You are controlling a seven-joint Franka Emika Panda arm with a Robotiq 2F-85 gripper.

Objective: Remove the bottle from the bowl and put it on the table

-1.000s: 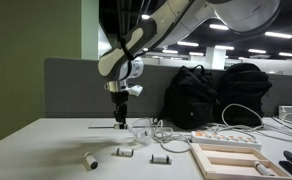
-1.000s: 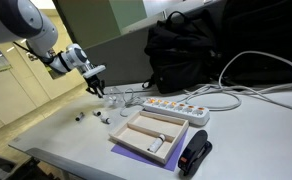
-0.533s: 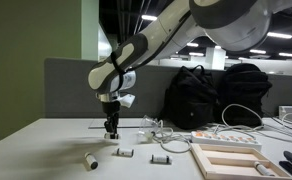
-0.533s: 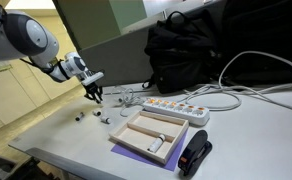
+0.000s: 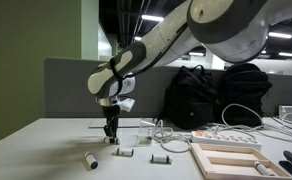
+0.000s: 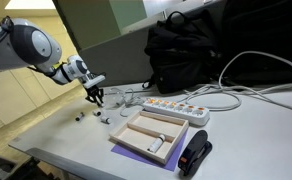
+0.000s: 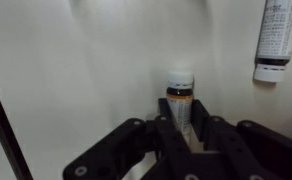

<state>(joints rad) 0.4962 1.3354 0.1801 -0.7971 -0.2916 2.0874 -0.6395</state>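
My end effector [image 5: 111, 136] is down low over the worktop [image 5: 46, 145], fingers clamped on the little bottle [image 7: 180, 93]. It has a white cap and a light-labelled body, and the wrist view shows it right between my fingertips. I can't tell whether its base touches the surface. The worktop is wide, flat and off-white, and a grey fabric partition [image 5: 71, 85] runs along its far edge. Off to the right lies a white power strip [image 6: 171, 107] trailing cables, with a pale wooden tray [image 5: 226, 147] nearer. Black backpacks [image 5: 211, 95] slump against the partition. A white labelled tube [image 7: 274, 40] lies on the surface close by. Strip lights [image 5: 278, 35] glow on the open-office ceiling beyond.
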